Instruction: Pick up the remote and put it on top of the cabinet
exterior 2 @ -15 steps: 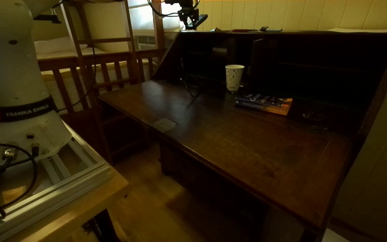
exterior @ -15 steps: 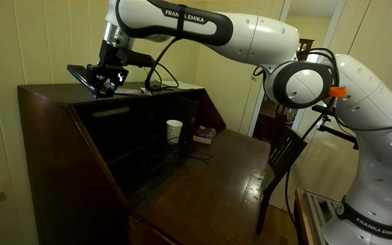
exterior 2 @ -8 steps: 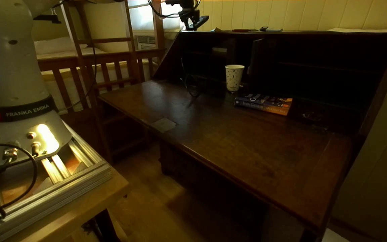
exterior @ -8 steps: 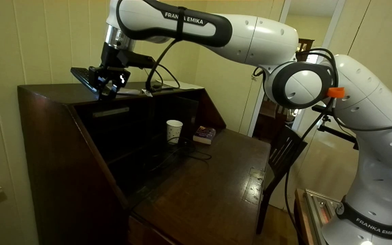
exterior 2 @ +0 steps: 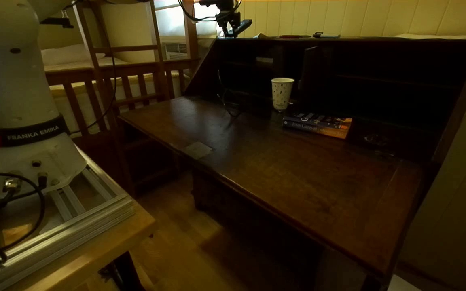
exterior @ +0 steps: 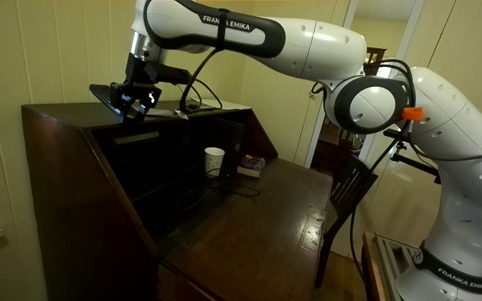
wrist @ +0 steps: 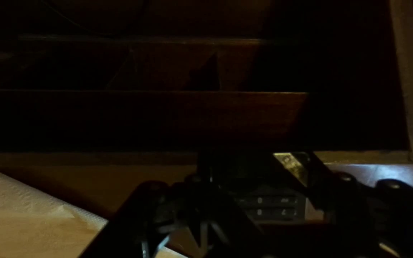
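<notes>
Where the cabinet (exterior: 71, 184) has its flat top, the remote (exterior: 103, 96) is held tilted near the front edge, clamped in the end effector (exterior: 133, 117); contact with the top cannot be determined. Rightward in an exterior view, paper (exterior: 158, 112) lies on the cabinet's top, a cup (exterior: 214, 159) and a book (exterior: 251, 166) occupy the cabinet's tabletop (exterior: 257, 234), and a chair (exterior: 358, 164) stands beyond the cabinet.
</notes>
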Controlling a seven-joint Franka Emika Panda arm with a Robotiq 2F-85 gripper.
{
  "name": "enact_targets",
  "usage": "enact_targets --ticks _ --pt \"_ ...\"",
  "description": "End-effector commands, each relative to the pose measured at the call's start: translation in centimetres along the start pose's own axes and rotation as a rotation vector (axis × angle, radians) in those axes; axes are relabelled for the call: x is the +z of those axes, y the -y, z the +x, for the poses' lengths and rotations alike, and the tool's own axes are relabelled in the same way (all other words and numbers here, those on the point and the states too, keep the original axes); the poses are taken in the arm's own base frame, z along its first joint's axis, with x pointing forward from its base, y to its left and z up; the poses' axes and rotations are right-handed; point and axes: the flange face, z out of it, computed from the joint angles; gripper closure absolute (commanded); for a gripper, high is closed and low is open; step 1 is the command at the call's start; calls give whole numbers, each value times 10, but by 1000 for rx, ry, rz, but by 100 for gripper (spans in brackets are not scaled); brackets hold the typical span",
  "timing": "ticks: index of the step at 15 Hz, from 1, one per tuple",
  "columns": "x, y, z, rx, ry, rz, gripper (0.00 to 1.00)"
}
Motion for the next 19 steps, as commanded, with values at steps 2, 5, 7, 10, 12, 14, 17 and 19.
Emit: enact_targets --ticks 2,5,7,10,12,14,17,19 --pt "-8 -1 1 26 -5 -6 17" --pt "-11 -1 1 27 -11 -6 0" --pt "-16 0 1 43 -9 -7 0" --pt "-54 6 -12 86 59 -50 0" --pt "-93 11 -20 98 76 -50 0" --pt "-134 18 -24 131 34 -52 0" --pt "-145 20 -22 120 5 -19 0" --pt "-174 25 -27 130 -19 -22 0"
